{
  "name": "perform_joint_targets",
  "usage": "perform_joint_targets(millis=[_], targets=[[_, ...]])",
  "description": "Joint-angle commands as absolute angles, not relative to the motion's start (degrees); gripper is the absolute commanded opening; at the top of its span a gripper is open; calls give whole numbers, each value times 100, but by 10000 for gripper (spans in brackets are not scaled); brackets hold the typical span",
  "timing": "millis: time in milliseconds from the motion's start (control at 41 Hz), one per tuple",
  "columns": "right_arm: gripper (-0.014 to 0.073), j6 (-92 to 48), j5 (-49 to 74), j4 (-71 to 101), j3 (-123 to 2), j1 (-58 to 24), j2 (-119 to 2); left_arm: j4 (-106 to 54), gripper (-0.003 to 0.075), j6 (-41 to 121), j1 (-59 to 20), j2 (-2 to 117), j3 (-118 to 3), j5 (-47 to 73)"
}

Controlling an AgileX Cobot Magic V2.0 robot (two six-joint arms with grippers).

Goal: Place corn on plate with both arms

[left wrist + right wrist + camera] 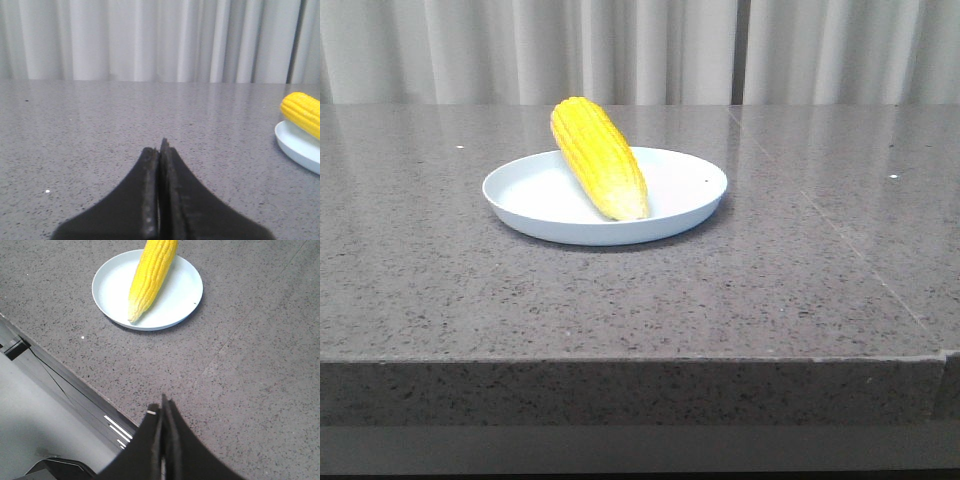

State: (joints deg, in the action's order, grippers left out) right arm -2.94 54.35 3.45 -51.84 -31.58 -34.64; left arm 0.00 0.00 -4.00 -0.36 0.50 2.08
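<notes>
The yellow corn (598,157) lies on the white plate (535,195) in the middle of the table, its tapered end inside the plate toward the front and its thick end over the plate's far rim. A tiny dark speck marks the plate's right side. No arm shows in the front view. My left gripper (160,146) is shut and empty, high over the table, with the corn (302,111) and plate (297,145) far off to its side. My right gripper (162,407) is shut and empty above the table's front edge, well away from the corn (150,275) and plate (175,300).
The grey speckled stone table (640,290) has its front edge (620,362) near the camera and a seam (840,230) running across its right part. White curtains (640,50) hang behind it. Past the front edge the right wrist view shows floor and a dark frame (50,405).
</notes>
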Motion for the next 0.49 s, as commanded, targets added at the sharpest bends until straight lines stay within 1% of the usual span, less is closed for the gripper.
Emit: perform_joint_targets(millis=[0, 464], targets=[[-67, -354, 5012, 362, -5312, -3144, -3478, 123, -20, 0, -387, -131, 177, -196], [-67, -354, 5012, 362, -5312, -3144, -3478, 137, -20, 0, -420, -131, 177, -294]])
